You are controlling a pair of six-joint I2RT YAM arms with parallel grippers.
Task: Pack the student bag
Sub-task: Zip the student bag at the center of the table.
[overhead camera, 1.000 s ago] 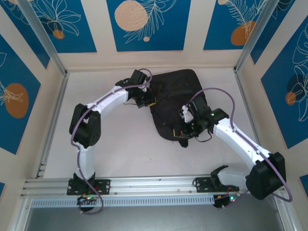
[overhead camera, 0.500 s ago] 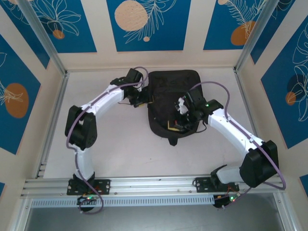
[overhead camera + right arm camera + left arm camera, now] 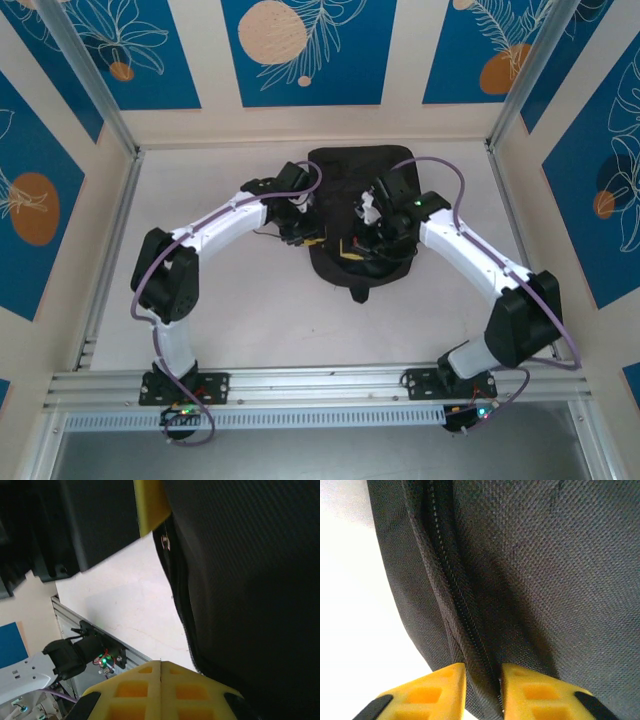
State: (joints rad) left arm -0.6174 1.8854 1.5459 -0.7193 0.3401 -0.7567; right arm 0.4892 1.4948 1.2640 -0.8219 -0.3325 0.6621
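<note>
Over the last second the right arm has swung in toward the far left and the student bag [image 3: 352, 170] has been pulled round from its skewed lie. It now sits squarely at the far middle of the counter [image 3: 240, 300], and the left claw [image 3: 308, 238] has slid nearer along the bag's left edge.

From above, we see both arms bent inward to meet over the near half of the bag. The left claw is at the bag's left rim and the right claw [image 3: 358, 247] is just beside it, over the dark fabric near the near edge.

At the left wrist, the left claw [image 3: 482, 692] shows two yellow fingers [image 3: 440, 692] standing a narrow way apart. The gap is filled by the bag's zippered seam [image 3: 451, 580], so we read it as closing on the student bag [image 3: 560, 580] at that ridge. The pale counter [image 3: 360, 610] lies to the left of the seam.

At the right wrist, the right claw [image 3: 160, 690] is clenched, its yellow fingers meeting along a thin line with nothing visible between them. The student bag [image 3: 250, 580] rises as a dark wall on the right, its edge curving down beside the claw. A yellow pad [image 3: 150, 505] sits at the top, against the bag's rim, next to a black housing [image 3: 75, 525]. Beyond lies the counter [image 3: 130, 610] and the near rail [image 3: 97, 642], where a green light [image 3: 104, 657] glows.
</note>
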